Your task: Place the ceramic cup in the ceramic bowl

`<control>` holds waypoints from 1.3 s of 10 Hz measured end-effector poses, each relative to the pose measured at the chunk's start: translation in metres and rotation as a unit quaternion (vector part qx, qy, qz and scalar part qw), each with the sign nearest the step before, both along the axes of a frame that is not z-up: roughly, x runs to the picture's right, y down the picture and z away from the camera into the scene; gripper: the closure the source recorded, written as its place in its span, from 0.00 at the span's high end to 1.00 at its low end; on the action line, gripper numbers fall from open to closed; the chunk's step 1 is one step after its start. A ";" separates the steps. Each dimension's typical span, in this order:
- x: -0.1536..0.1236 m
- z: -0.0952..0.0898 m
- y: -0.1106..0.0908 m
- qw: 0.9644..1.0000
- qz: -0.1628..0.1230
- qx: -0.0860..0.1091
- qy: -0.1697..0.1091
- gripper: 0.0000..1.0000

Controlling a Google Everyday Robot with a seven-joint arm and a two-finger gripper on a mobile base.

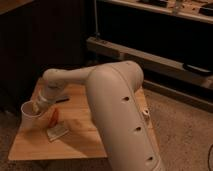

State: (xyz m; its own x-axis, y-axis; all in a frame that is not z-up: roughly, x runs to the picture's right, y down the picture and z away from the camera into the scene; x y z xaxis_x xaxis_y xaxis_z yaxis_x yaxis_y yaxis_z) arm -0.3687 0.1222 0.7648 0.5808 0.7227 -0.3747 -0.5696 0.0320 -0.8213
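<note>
Camera view: the gripper (36, 106) sits at the ceramic cup (31, 114), reaching into its mouth at the wooden table's (80, 135) left edge (grip state: cannot tell). The cup seems raised slightly off the table's surface. Just right of the cup lie an orange-red item (54, 116) and a pale flat packet (56, 131).
</note>
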 end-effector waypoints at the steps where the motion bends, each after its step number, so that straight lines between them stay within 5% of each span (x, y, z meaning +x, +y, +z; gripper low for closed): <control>1: 0.001 0.003 0.001 1.000 0.001 -0.001 0.001 0.20; 13: 0.029 0.003 -0.040 1.000 0.020 0.011 -0.004 0.20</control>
State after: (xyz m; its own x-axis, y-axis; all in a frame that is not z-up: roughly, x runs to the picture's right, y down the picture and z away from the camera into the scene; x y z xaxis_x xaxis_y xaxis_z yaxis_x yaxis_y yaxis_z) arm -0.3396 0.0827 0.7680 0.5547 0.7531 -0.3537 -0.5641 0.0280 -0.8252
